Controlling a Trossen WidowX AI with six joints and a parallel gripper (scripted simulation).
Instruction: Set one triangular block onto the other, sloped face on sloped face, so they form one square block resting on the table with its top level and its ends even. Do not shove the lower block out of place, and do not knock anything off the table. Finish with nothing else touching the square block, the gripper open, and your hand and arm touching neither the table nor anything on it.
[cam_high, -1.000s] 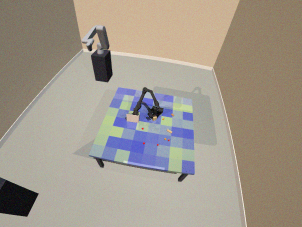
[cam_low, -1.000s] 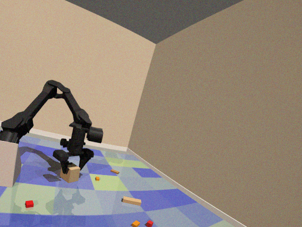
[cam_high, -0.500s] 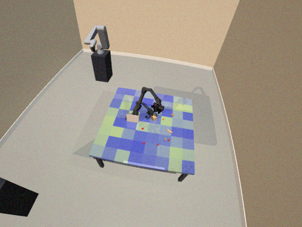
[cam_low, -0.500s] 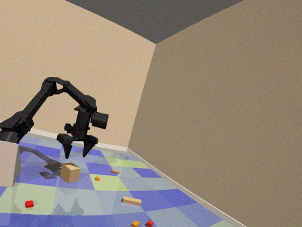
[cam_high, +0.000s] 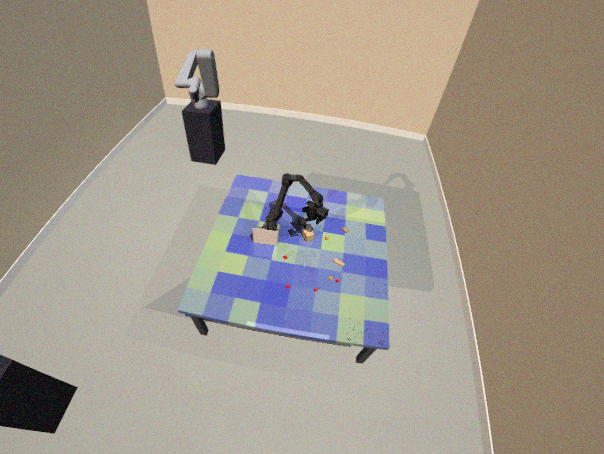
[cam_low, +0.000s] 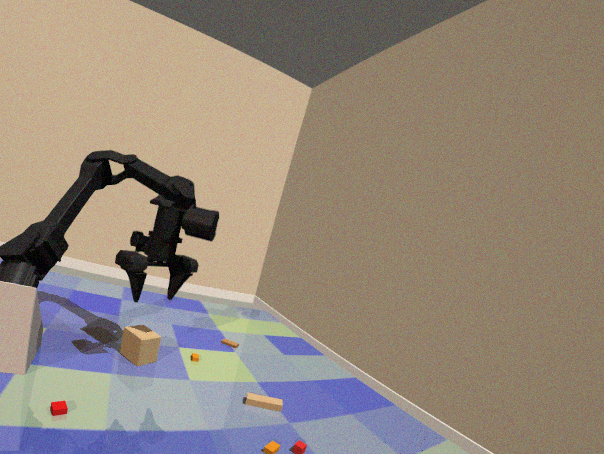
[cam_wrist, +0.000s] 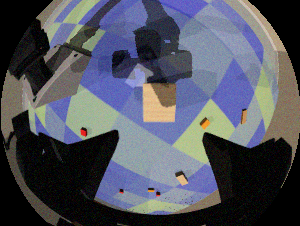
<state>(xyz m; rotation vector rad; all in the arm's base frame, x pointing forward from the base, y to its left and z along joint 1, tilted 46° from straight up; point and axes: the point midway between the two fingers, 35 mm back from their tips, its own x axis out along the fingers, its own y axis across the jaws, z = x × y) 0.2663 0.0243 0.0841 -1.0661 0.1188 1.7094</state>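
Observation:
The two triangular blocks show together as one light wooden square block (cam_high: 308, 235) (cam_low: 141, 347) (cam_wrist: 159, 111) standing on the table. Its top looks level and its sides look flush; the seam between the halves cannot be made out. The arm's shadow covers part of the top. My gripper (cam_low: 153, 300) (cam_wrist: 162, 136) is wide open and empty. It hangs above the block, with a clear gap between fingertips and block in the exterior view. Nothing else touches the block.
A pale pink box (cam_high: 265, 236) (cam_low: 15, 330) stands by the arm's base. A wooden bar (cam_high: 339, 262) (cam_low: 264, 402) (cam_wrist: 182, 178), an orange-brown bar (cam_high: 345, 230) (cam_low: 230, 343), a small orange cube (cam_low: 195, 357) (cam_wrist: 205, 123) and a red one (cam_low: 59, 408) (cam_wrist: 84, 132) lie apart from the block.

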